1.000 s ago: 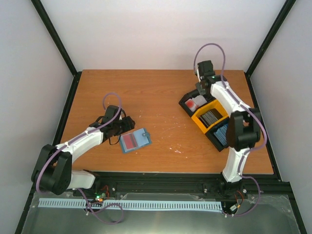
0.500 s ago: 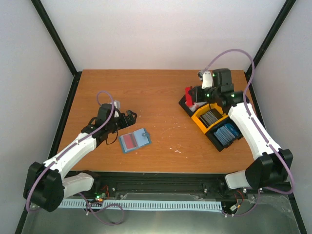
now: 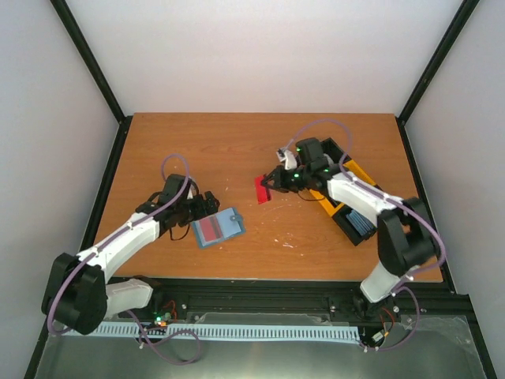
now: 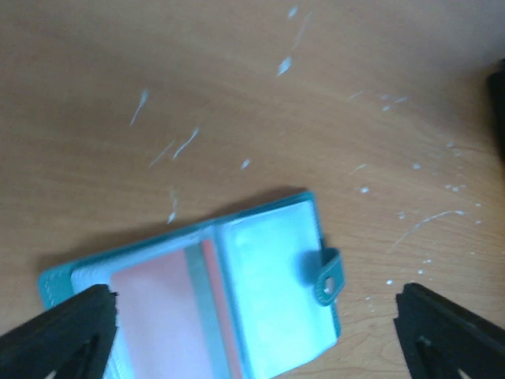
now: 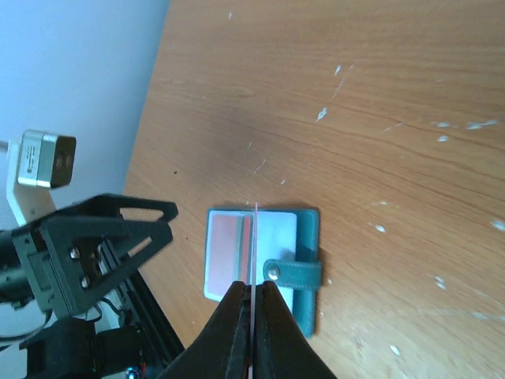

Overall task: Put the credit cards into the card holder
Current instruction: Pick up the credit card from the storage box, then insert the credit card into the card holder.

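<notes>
Swung left from the tray [image 3: 328,207] since half a second ago, the right gripper [image 3: 268,187] pinches a red card [image 3: 261,191] edge-on above mid-table. The wallet [image 3: 218,227] lies open at near left, with the left gripper [image 3: 207,205], jaws spread, just beside it.

Left black two-finger gripper [image 3: 209,207] sits low, jaws wide apart. Right black two-finger gripper [image 3: 271,185], extended toward centre, clamps thin red plastic card [image 3: 261,190].
</notes>
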